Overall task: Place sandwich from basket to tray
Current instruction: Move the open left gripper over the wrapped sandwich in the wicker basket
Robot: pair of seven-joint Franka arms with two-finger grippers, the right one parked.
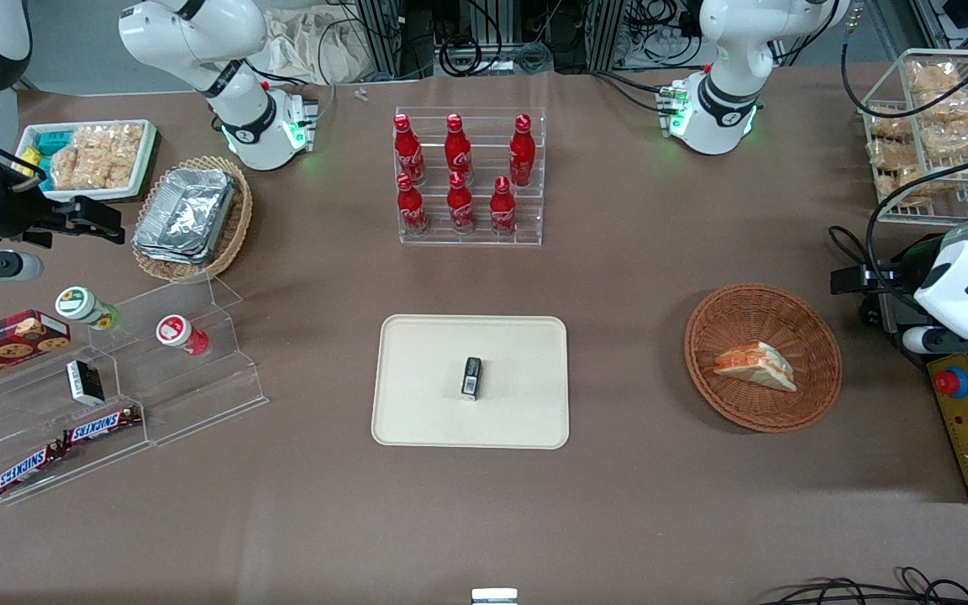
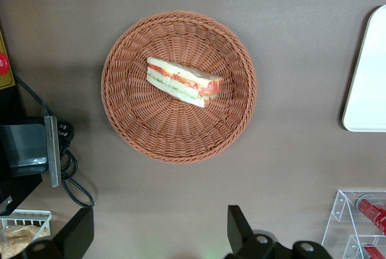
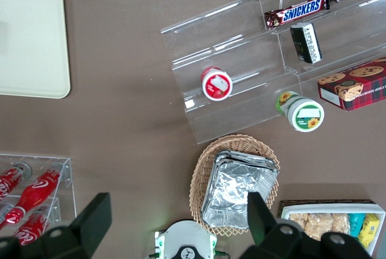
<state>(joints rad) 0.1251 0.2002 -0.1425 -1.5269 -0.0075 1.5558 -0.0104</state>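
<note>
The sandwich [image 1: 754, 365] [image 2: 184, 81], a white wedge with orange-red and green filling, lies on its side in the round reddish-brown basket [image 1: 753, 307] [image 2: 175, 138]. The cream tray [image 1: 417, 420] [image 2: 368, 78] sits mid-table, toward the parked arm's end from the basket, with a small black object [image 1: 471, 377] on it. My gripper [image 1: 852, 279] [image 2: 160, 226] hangs above the table beside the basket, toward the working arm's end, well clear of the sandwich. It is open, its fingers [image 2: 238, 226] wide apart with nothing between them.
A clear rack of red cola bottles [image 1: 469, 176] stands farther from the camera than the tray. A yellow control box with a red button [image 1: 967, 420] and a wire rack of snack bags [image 1: 929, 134] sit near the working arm. Acrylic steps with snacks [image 1: 114, 395] lie toward the parked arm's end.
</note>
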